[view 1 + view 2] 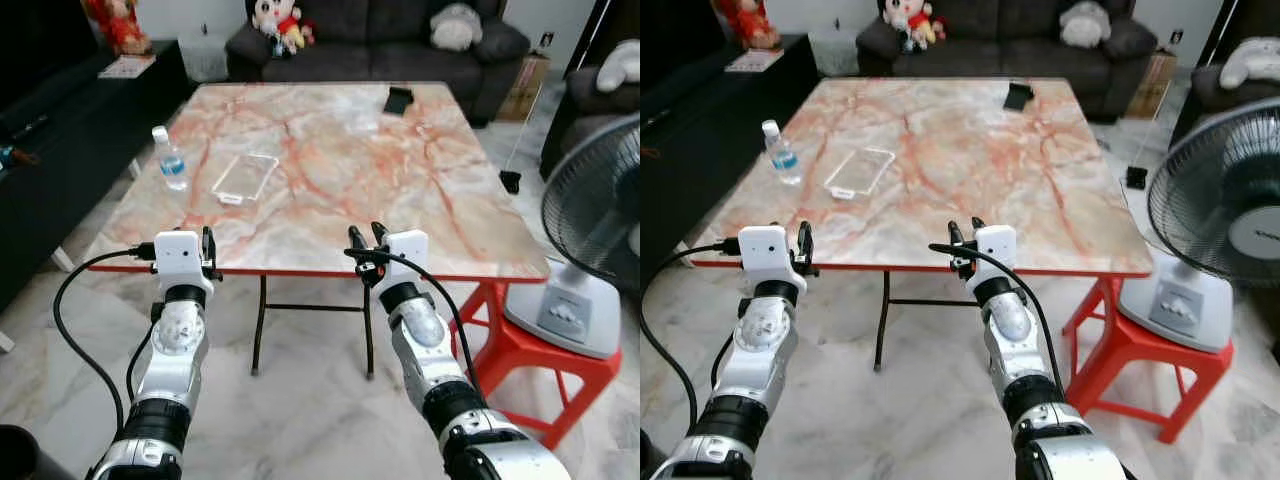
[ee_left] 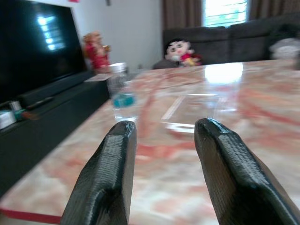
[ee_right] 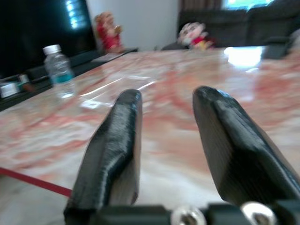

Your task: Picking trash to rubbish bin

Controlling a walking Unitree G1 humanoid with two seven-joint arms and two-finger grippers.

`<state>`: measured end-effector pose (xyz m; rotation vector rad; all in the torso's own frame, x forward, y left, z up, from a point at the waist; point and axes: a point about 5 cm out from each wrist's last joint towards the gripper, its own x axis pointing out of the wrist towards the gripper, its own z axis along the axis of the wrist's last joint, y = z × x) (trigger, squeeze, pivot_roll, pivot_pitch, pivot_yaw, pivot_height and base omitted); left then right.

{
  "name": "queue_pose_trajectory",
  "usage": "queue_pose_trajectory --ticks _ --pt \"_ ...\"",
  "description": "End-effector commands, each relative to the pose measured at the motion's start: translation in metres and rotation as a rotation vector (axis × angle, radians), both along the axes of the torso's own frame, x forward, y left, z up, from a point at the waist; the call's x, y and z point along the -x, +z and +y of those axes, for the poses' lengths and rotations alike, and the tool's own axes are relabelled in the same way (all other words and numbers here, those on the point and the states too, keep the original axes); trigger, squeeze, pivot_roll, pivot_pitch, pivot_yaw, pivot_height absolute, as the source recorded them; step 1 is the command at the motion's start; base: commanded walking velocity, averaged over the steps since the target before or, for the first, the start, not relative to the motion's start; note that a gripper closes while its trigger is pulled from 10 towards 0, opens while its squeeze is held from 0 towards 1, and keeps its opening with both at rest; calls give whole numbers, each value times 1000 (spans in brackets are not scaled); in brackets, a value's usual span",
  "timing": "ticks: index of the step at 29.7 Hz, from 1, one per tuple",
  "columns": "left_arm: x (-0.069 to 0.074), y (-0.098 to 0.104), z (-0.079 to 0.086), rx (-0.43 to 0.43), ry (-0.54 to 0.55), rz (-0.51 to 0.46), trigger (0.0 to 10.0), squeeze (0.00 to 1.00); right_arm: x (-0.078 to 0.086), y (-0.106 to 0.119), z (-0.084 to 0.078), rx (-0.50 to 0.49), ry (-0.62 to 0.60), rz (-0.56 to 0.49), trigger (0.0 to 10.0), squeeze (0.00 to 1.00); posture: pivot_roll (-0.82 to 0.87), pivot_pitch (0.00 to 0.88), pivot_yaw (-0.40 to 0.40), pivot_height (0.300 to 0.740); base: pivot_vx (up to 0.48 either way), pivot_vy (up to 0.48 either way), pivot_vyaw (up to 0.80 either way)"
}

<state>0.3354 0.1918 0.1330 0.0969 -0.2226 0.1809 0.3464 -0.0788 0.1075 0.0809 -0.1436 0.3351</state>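
A small clear water bottle (image 1: 172, 160) with a blue label stands near the left edge of the marble table (image 1: 400, 200). Beside it lies a flat clear plastic tray (image 1: 245, 177). A black object (image 1: 398, 99) rests at the far side. My left gripper (image 1: 207, 248) hovers at the table's front edge, open and holding nothing; in its wrist view the bottle (image 2: 121, 91) and the tray (image 2: 194, 107) lie ahead of the gripper (image 2: 161, 129). My right gripper (image 1: 364, 240) is also at the front edge, open and holding nothing (image 3: 164, 98), with the bottle (image 3: 57, 70) far off.
A standing fan (image 1: 600, 200) sits on a red stool (image 1: 525, 345) close on my right. A dark sofa (image 1: 380, 45) with plush toys is behind the table. A black TV cabinet (image 1: 60, 140) runs along the left. Marble floor lies under the table.
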Motion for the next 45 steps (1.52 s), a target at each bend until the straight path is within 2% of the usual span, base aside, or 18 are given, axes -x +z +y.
queue_pose_trajectory --ticks 1,12,26,30,45 --pt "1 3 6 3 20 -3 10000 0 -1 6 7 -4 22 -20 10000 0 33 0 49 740 424 0 0" --pt "-2 5 -1 6 1 -5 10000 0 -2 10 10 4 35 -39 10000 0 42 0 44 740 425 0 0" --pt "-5 12 -2 -3 -5 -22 10000 0 -2 12 10 6 53 -46 10000 0 46 0 42 740 424 0 0" --pt "-5 13 -2 -5 -6 -23 10000 0 0 11 13 15 76 -55 10000 0 46 0 42 740 427 0 589" --pt "-6 13 -8 -3 -29 -24 10000 0 0 8 11 6 76 -31 10000 0 29 0 42 740 424 0 0"
